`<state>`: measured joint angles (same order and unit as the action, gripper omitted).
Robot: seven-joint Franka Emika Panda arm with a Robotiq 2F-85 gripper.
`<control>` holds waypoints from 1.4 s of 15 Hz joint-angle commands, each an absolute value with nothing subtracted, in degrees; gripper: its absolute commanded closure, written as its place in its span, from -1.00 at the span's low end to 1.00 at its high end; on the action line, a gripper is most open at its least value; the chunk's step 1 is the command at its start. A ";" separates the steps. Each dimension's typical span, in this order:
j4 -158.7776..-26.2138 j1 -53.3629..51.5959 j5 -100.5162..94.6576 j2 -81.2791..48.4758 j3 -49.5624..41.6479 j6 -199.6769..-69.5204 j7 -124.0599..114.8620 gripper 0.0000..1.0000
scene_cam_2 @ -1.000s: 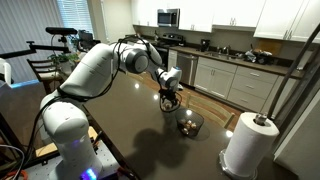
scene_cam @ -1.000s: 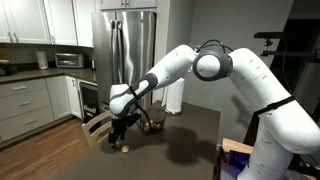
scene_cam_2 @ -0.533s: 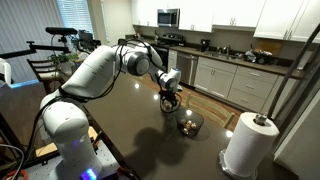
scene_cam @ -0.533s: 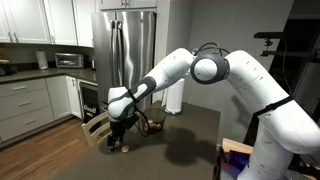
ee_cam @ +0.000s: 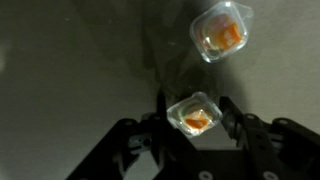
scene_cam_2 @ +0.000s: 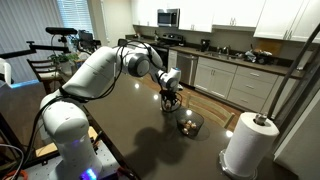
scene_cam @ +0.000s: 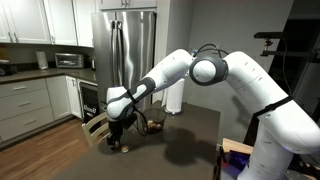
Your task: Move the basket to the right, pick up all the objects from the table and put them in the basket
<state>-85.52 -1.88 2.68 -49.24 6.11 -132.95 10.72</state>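
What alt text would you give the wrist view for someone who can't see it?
The gripper straddles a small pale piece with an orange centre on the dark table, one finger on each side; whether they touch it is unclear. A second similar piece lies apart from it toward the upper right.

Table (scene_cam_2: 130, 130): plain dark brown-grey, matte, no pattern. Arm (scene_cam_2: 95, 70): white shells, black at the joints. Gripper (ee_cam: 193, 108): black. Objects (ee_cam: 220, 32): in the wrist view, pale and translucent with orange centres. Basket (scene_cam_2: 189, 124): dark see-through mesh, with tan showing inside. Paper roll (scene_cam_2: 249, 145): white. Cabinets (scene_cam: 30, 20): white. Fridge (scene_cam: 125, 45): grey steel. Chair (scene_cam: 97, 128): pale wood. Floor (scene_cam: 40, 150): warm brown wood.
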 commanded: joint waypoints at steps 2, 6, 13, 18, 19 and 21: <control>-83.81 -1.85 1.69 -50.22 6.22 -132.36 11.90 0.56; -83.86 -1.91 1.65 -49.73 6.12 -132.39 11.66 0.80; -87.73 -2.29 1.46 -46.13 5.73 -134.48 10.55 0.85; -92.74 -1.92 1.53 -41.16 5.52 -136.43 10.37 0.82; -93.96 -1.83 1.55 -39.93 5.39 -136.99 10.28 0.82; -96.71 -1.82 1.45 -37.24 4.95 -138.21 9.98 0.82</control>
<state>-90.18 -1.87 2.60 -42.94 5.64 -135.78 10.73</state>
